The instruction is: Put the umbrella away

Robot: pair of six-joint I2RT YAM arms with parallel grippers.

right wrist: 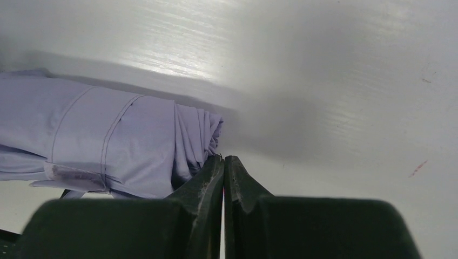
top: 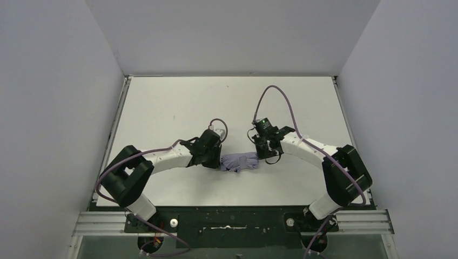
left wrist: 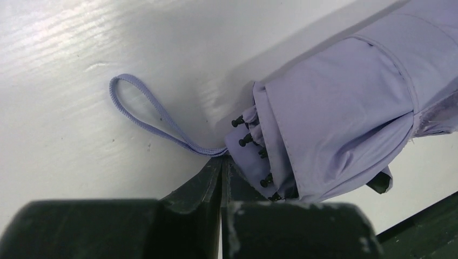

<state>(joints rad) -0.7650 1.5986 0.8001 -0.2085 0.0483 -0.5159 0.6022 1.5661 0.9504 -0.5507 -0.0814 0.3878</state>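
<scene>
Left pincer and right pincer are both shut tight, fingers pressed flat together. Between them lies the umbrella, folded, a lavender bundle on the white worktop, its long axis running from one pincer to the other. My left fingertips meet at the end with the black rib tips, just where the strap joins; I cannot tell whether they nip it. My right fingertips touch the bunched fabric at the opposite end, seemingly holding nothing. Neither arm is nearer: each is at its own end.
</scene>
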